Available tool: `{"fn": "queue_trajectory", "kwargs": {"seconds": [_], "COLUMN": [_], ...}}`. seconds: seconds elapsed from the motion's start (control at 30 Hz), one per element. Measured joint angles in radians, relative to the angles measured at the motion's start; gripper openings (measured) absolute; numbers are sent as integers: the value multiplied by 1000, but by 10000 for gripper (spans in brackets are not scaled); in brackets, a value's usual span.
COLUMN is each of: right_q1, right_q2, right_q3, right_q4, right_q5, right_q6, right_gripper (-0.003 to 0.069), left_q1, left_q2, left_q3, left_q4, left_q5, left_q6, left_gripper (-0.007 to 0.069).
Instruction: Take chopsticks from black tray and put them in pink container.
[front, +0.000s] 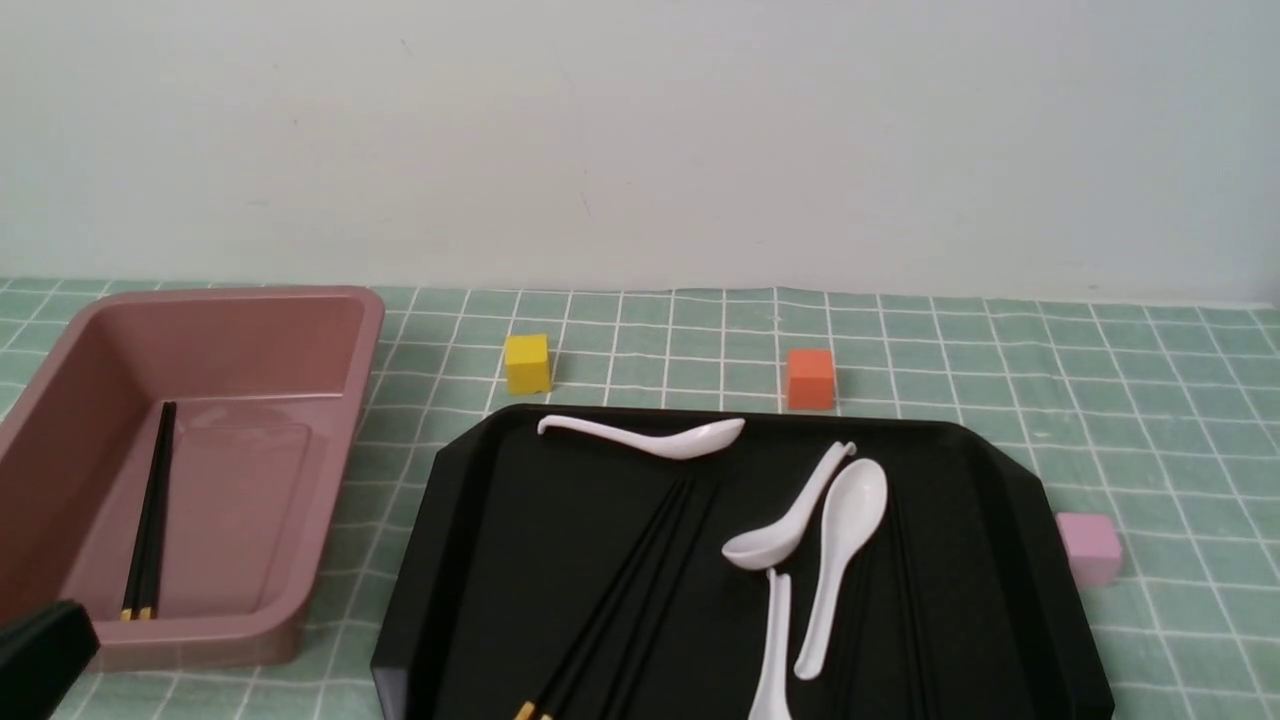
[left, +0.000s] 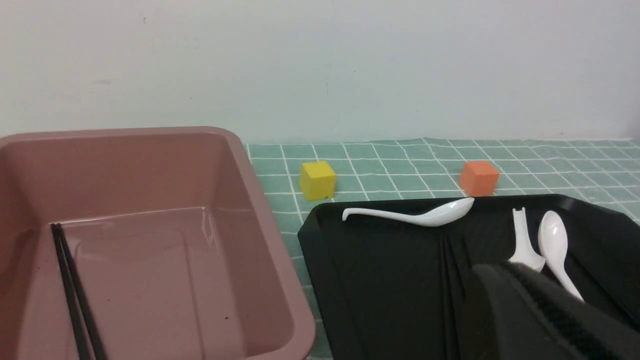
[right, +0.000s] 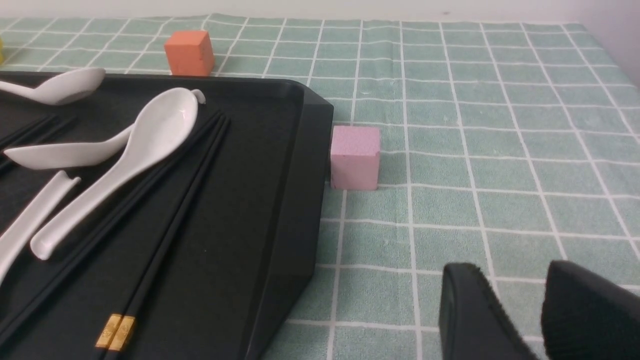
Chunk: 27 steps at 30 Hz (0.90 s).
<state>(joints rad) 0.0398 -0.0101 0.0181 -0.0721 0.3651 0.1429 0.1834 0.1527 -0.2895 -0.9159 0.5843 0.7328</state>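
Observation:
The black tray (front: 450, 520) holds a pair of black chopsticks (front: 640, 570) lying slantwise, gold ends at the near rim. A second pair (right: 170, 200) lies beside the white spoons near the tray's right side. One more pair (front: 152, 500) lies along the left wall inside the pink container (front: 370, 330), which stands left of the tray. My left gripper (front: 40, 650) is raised at the container's near corner. In the left wrist view its fingers (left: 505, 270) show no gap and hold nothing. My right gripper (right: 515, 272) hovers open over the cloth, right of the tray, with nothing between its fingers.
Several white spoons (front: 840, 540) lie on the tray, partly over the chopsticks. A yellow cube (front: 527, 362) and an orange cube (front: 810, 378) stand behind the tray. A pale-pink cube (front: 1090, 546) touches its right edge. A green checked cloth (front: 1150, 400) covers the table, with a wall behind.

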Motion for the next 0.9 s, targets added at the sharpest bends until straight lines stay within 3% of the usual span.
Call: {"fn": "queue_trajectory", "kwargs": {"seconds": [0.17,0.33,0.5,0.67,0.77,0.9], "right_q1": [0,0,0,0,0,0], "right_q2": [0,0,0,0,0,0], "right_q3": [0,0,0,0,0,0], "right_q4": [0,0,0,0,0,0], "right_q5": [0,0,0,0,0,0], "right_q6": [0,0,0,0,0,0], "right_gripper": [240,240,240,240,240,240], "left_q1": [-9,-119,-273,-305,-306,-306], "left_q2": [-61,-85,-87,-153,-163,-164], "left_q3": [45,97,196,307,314,318], "left_q4": [36,206,565,851,916,934], "left_q5": [-1,-49,-204,-251,-223,-202], "left_q6": [-19,-216,-641,-967,-1041,-1046], "left_gripper": [-13,-13,-12,-9,-7,-3]}}
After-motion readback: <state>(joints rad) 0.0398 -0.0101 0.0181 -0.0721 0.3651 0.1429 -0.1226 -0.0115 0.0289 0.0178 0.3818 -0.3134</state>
